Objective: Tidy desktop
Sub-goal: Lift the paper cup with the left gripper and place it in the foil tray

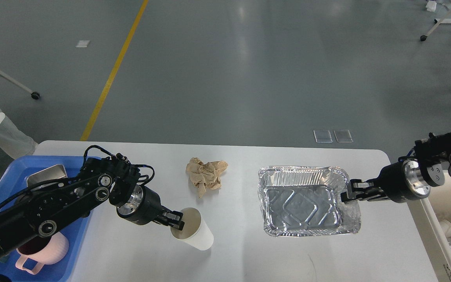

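The desktop (241,250) fills the lower part of the view. Near its front edge, left of centre, the left gripper (175,221) is closed on the rim of a white paper cup (194,234), which tilts toward the left edge. At the right edge, the right gripper (350,193) is clamped on the right rim of a foil tray (303,203) held above the desktop. A crumpled brown paper (206,174) lies toward the far edge, apart from both grippers. A blue tray (14,172) sits at the left edge.
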Robot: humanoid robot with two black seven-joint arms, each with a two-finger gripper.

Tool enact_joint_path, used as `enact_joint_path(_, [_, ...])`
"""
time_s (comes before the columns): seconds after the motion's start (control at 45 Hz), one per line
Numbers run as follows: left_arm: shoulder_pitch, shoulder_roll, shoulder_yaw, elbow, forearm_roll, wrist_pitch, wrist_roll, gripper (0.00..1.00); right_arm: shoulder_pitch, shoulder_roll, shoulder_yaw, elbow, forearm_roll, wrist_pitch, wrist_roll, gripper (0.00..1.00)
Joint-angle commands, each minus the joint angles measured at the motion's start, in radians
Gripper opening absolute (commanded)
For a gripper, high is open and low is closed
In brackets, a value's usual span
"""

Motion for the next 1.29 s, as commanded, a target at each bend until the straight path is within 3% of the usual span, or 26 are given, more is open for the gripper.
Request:
enact_joint_path(0.0, [-0.001,0.033,-0.104,-0.005,-0.031,-0.003,-0.001,0.00,0.001,-0.002,0.001,0.000,0.000,0.002,0.000,0.00])
enact_joint_path(0.4, [-0.043,0.203,-0.340,-0.005,-0.197,-0.003,-0.001,0.01,0.005,0.008,-0.001,-0.005,-0.002,0.002,0.000,0.00])
enact_joint_path(0.689, [-0.153,0.254,-0.368,-0.017,-0.274,-0.003,-0.001,0.01,0.005,0.009,-0.001,-0.005,-0.005,0.002,0.000,0.00])
enact_joint_path(0.8, [-0.283,0.213,-0.326,-0.014,-0.288,-0.003,0.001,0.01,0.005,0.021,-0.001,-0.005,-0.006,0.002,0.000,0.00])
enact_joint_path(0.978, [-0.475,0.072,-0.129,-0.003,-0.289,-0.003,0.001,0.01,0.004,0.029,-0.002,-0.005,-0.009,0.002,0.000,0.00])
enact_joint_path(1.267, [-0.633,-0.188,0.039,0.048,-0.286,-0.003,-0.001,0.02,0.001,0.034,-0.004,-0.005,-0.009,0.002,0.002,0.00])
